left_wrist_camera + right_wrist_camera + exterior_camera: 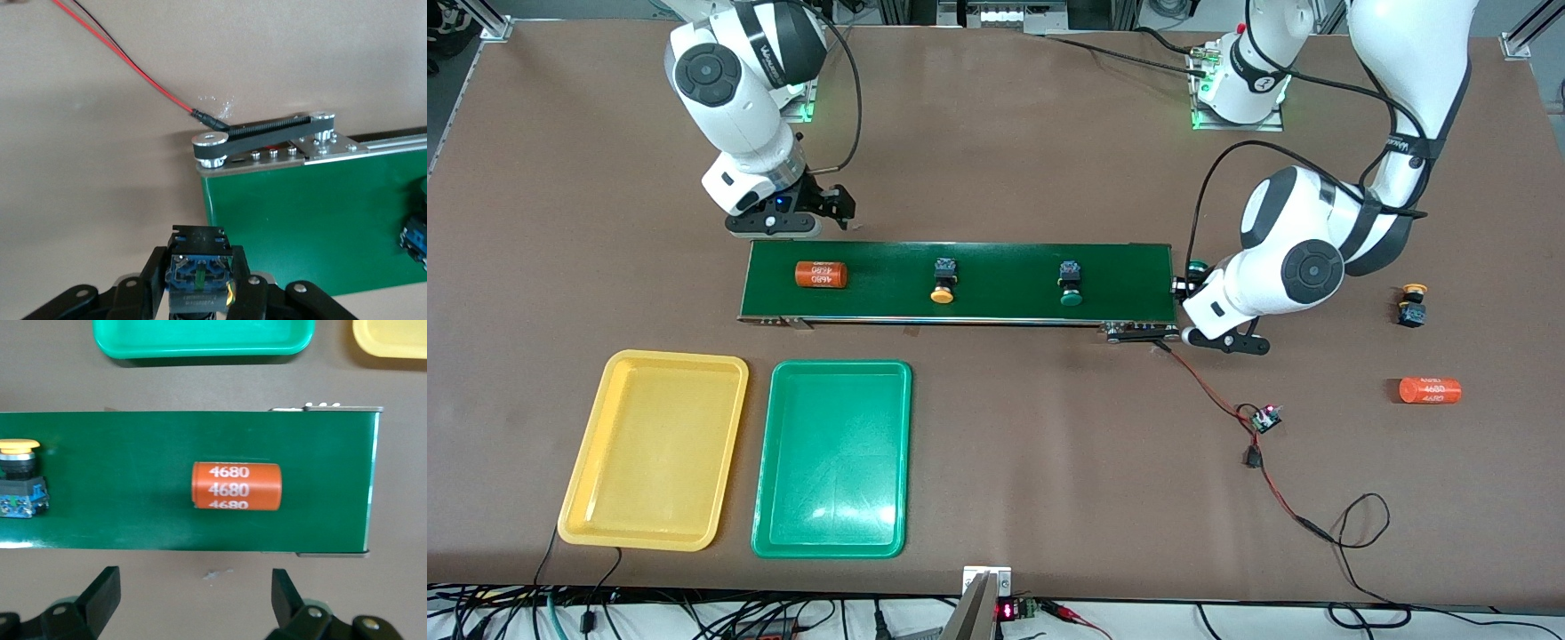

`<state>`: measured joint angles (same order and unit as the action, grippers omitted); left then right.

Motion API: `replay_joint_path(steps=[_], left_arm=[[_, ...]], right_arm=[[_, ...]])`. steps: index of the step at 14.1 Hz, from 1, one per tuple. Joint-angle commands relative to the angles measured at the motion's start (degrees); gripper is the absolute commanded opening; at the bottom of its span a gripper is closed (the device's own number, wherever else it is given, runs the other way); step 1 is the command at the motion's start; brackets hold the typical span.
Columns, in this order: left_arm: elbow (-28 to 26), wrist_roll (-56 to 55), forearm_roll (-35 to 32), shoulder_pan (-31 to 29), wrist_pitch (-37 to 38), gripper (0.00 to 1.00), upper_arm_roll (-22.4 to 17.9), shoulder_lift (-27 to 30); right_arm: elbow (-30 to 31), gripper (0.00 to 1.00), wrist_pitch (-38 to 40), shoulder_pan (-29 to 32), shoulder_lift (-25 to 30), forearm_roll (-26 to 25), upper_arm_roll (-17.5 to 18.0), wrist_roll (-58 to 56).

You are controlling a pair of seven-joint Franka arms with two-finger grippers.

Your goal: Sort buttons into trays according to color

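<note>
The table [996,427] is lit evenly and brightly from overhead, and only short, soft shadows are cast beneath both arms. Pale glare is seen on the green tray [831,498]. The front view is sharp; in the left wrist view, the held button [198,277] is slightly softened.

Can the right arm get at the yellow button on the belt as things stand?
Probably yes. The right gripper is open and empty above the belt by the orange cylinder; nothing covers the yellow button farther along.
</note>
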<state>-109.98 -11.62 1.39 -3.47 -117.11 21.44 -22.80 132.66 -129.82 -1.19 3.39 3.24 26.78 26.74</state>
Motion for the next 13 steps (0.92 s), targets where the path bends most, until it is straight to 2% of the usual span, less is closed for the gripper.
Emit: replay_joint_path(steps=[1, 6, 13], left_arm=[[-0.3, -2.3, 1.2, 1.7, -1.6, 0.0, -0.7, -0.5], [-0.3, -3.9, 4.1, 3.6, -2.5, 0.0, -0.7, -0.7], [-0.7, -3.9, 4.1, 4.1, -3.2, 0.0, -0.7, -1.5]], right_arm=[[-3.1, 1.0, 0.0, -0.8, -4.2, -1.7, 0.0, 3.7], [-6.6, 1.0, 0.0, -3.4, -9.4, -7.8, -0.1, 10.9], [-10.0, 1.0, -0.1, -4.2, -13.4, -8.2, -0.3, 12.2]])
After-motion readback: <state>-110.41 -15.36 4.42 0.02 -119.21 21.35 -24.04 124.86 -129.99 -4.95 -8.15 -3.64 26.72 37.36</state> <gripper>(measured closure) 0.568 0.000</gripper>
